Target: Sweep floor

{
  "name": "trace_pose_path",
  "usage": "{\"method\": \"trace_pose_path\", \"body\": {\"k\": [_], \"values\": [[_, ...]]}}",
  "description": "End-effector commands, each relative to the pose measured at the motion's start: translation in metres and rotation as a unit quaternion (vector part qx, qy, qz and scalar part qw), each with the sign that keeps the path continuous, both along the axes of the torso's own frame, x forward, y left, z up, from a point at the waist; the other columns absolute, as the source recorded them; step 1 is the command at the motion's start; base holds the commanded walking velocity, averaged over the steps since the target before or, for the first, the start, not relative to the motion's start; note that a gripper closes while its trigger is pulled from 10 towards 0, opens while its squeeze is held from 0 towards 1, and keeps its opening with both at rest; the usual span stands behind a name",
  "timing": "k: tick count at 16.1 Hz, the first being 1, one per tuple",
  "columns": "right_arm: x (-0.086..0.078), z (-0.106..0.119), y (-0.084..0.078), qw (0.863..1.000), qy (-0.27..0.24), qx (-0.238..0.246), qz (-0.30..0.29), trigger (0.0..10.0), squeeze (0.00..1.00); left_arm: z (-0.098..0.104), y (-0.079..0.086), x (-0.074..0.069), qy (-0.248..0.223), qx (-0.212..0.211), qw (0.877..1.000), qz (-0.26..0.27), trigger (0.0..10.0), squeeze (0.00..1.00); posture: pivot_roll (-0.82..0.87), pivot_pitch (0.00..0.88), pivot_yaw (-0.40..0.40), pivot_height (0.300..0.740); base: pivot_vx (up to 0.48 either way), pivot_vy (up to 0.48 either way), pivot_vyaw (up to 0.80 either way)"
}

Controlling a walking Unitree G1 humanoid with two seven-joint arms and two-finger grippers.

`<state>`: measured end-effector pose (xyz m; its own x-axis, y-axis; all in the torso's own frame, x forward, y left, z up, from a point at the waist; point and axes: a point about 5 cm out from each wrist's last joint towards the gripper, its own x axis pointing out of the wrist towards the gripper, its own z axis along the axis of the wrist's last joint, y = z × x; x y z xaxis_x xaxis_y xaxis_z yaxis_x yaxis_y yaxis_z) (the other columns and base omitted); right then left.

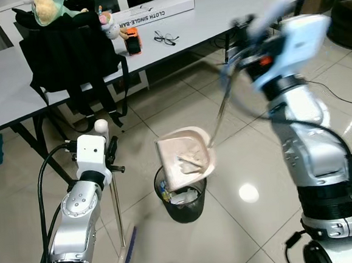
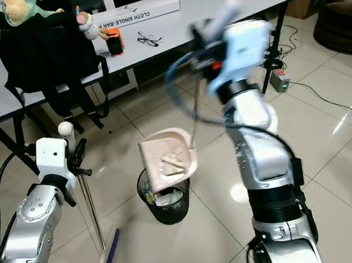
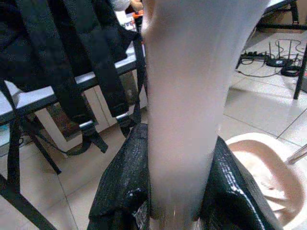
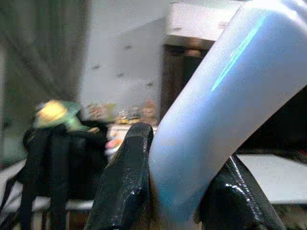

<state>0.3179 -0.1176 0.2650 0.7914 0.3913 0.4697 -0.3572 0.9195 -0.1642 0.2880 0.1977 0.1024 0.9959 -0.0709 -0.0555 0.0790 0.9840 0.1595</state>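
Dustpan and broom are the working pair here, and both are gripped. Largest in the scene, a grey table is seen behind, loaded with a black backpack, a white carton, glasses and a small orange device. Below it, on glossy pale tiles, a black mesh bin is planted, and the pink dustpan is hung tilted just above its mouth, a few scraps seen lying in the pan. Its thin metal handle is run up to the right gripper, whose fingers are clamped round a pale grip, as shown close up in the right wrist view. The broom, slim white pole and blue head low near the floor, is stood upright beside the bin and is pinched by the left gripper, fingers closed on the pole. Both tools are judged light and rigid; the smooth plastic pole may be expected to slip or twist if held loosely, so a firm hold fairly high is favoured. The dustpan, long-handled and top-light, is likely to swing, so a steady tilt over the bin is called for.
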Motion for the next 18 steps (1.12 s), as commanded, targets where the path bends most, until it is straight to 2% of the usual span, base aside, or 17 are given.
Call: {"method": "trace_pose_path", "body": {"k": [1,3,9,12,18], "values": [[-0.006,0.006,0.007,0.999,-0.038,-0.031,0.018,10.0,0.00,0.006,0.003,0.003,-0.013,0.011,1.000,0.007,10.0,0.00,-0.02,0.050,0.103,0.740,0.000,0.000,0.00],[-0.013,-0.001,0.021,0.994,-0.047,-0.080,0.059,10.0,0.00,0.006,0.003,0.003,-0.012,0.012,1.000,0.006,10.0,0.00,-0.02,0.055,0.105,0.740,0.000,0.000,0.00],[-0.025,-0.013,0.043,0.987,-0.059,-0.109,0.103,10.0,0.00,0.005,0.003,0.003,-0.011,0.013,1.000,0.003,10.0,0.00,-0.02,0.066,0.111,0.740,0.000,0.000,0.00],[-0.028,-0.011,0.045,0.980,-0.087,-0.141,0.107,10.0,0.00,0.005,0.002,0.003,-0.012,0.013,1.000,0.002,10.0,0.00,-0.02,0.067,0.112,0.740,0.000,0.000,0.00],[-0.029,-0.001,0.041,0.979,-0.112,-0.134,0.102,10.0,0.00,0.005,0.000,0.003,-0.009,0.011,1.000,-0.004,10.0,0.00,-0.03,0.070,0.113,0.740,0.000,0.000,0.00]]}}
